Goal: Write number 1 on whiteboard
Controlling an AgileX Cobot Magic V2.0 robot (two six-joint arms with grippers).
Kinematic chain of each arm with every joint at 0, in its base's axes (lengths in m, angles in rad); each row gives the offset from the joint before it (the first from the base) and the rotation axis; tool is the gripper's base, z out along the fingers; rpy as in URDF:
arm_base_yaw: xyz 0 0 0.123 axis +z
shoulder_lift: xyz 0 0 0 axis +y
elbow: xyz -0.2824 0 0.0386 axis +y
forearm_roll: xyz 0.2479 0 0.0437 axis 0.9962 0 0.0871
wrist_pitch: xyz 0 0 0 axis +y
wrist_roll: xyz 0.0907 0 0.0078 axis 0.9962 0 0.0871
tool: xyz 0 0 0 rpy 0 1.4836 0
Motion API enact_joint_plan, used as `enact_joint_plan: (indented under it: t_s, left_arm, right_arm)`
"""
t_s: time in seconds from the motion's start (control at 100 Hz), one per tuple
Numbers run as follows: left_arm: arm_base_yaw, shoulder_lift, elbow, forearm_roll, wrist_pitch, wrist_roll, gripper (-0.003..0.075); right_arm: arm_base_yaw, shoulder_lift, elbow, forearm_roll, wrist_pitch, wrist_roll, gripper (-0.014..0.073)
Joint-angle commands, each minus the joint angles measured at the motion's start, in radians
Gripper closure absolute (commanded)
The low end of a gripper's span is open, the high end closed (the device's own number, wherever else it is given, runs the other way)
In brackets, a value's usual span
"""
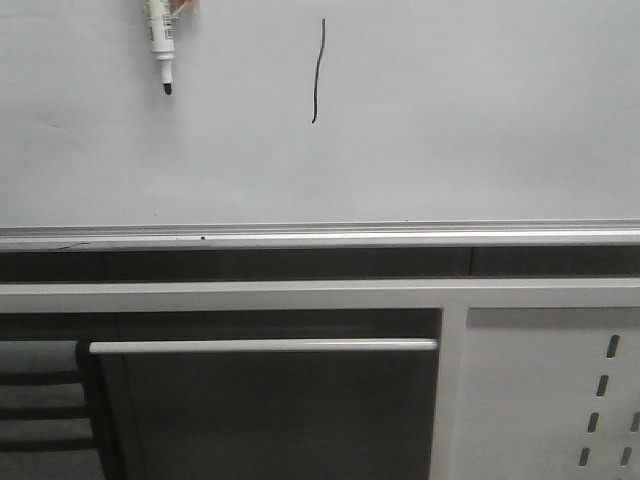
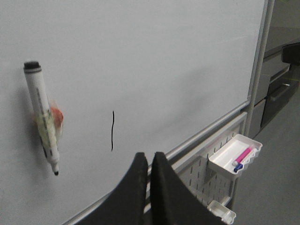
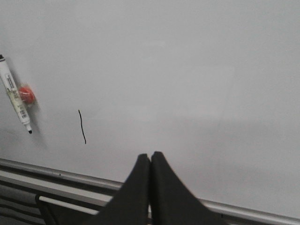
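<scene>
The whiteboard fills the upper front view, with a silver rail along its lower edge. The number 1 is a thin black near-vertical stroke on it; it also shows in the left wrist view and the right wrist view. A white marker pen with a black tip hangs on the board by an orange-red holder, left of the stroke, and shows in both wrist views. My left gripper is shut and empty, away from the board. My right gripper is shut and empty.
A white perforated metal panel stands below the board at the right. In the left wrist view a small white tray with a pink pen and a blue one hangs on that panel. A dark chair back is at lower left.
</scene>
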Motion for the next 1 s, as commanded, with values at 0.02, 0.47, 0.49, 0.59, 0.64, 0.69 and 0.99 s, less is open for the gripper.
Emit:
enact_joint_plan:
  t_s: [0.02, 0.47, 0.49, 0.59, 0.64, 0.69, 0.99]
  left_arm:
    - [-0.002, -0.051, 0.03, -0.01, -0.036, 0.0, 0.0741]
    - [-0.002, -0.248, 0.146, -0.03, -0.041, 0.0, 0.0741]
    - [-0.002, -0.248, 0.147, -0.03, -0.041, 0.0, 0.0741]
    - [-0.002, -0.248, 0.149, -0.038, -0.039, 0.0, 0.0741]
    - [-0.002, -0.248, 0.149, -0.045, -0.039, 0.0, 0.0741]
    - [-0.002, -0.248, 0.149, -0.045, -0.039, 0.0, 0.0741]
    - [-0.002, -0.248, 0.149, -0.061, -0.039, 0.0, 0.0741]
  right_arm:
    - [-0.006, -0.107, 0.073, 0.032, -0.08, -0.015, 0.0659]
    - [-0.006, -0.283, 0.222, 0.081, -0.061, -0.009, 0.0659]
    - [-0.006, -0.283, 0.222, 0.081, -0.056, -0.009, 0.0659]
    - [-0.006, -0.283, 0.222, 0.081, -0.037, -0.009, 0.0659]
    - [-0.006, -0.283, 0.222, 0.081, -0.031, -0.009, 0.0659]
    - [-0.006, -0.283, 0.222, 0.081, -0.03, -0.009, 0.0659]
    - [-0.006, -0.283, 0.222, 0.081, -0.023, -0.009, 0.0659]
